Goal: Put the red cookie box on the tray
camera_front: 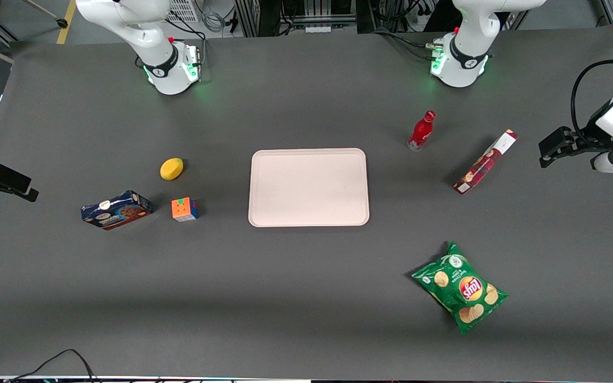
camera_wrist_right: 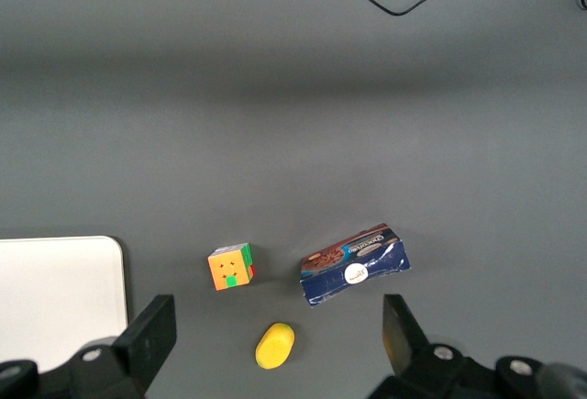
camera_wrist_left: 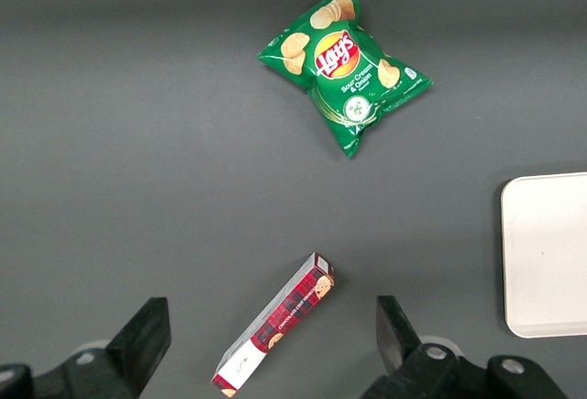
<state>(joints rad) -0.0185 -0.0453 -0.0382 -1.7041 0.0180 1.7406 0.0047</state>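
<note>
From the front, the red box (camera_front: 486, 161) lies on the worktop toward my working end, well apart from the tray (camera_front: 308, 187) in the middle. A red bottle (camera_front: 422, 131) stands between them, a little farther from the camera, and a chip bag (camera_front: 460, 287) lies nearer the camera. My tool (camera_front: 551, 148) hangs at the edge of this view, off to the side of the box and touching nothing. The step in hand, as I judge it, is the approach: I should come over the box's middle, turn my wrist so the fingers close across its slim width and not along its length, and then drop straight down, keeping clear of the bottle.

From my wrist, the box (camera_wrist_left: 275, 326) sits slanted between my two fingers (camera_wrist_left: 145, 335), well below them, with its white end nearest me. My tool (camera_wrist_left: 271, 339) is spread wide and holds nothing. The chip bag (camera_wrist_left: 345, 65) lies apart, and a corner of the tray (camera_wrist_left: 546, 257) shows.

From the parked wrist, I see the tray's edge (camera_wrist_right: 60, 289), a cube, a yellow fruit, a blue box and the parked fingers; neither the red box nor my working tool shows.
</note>
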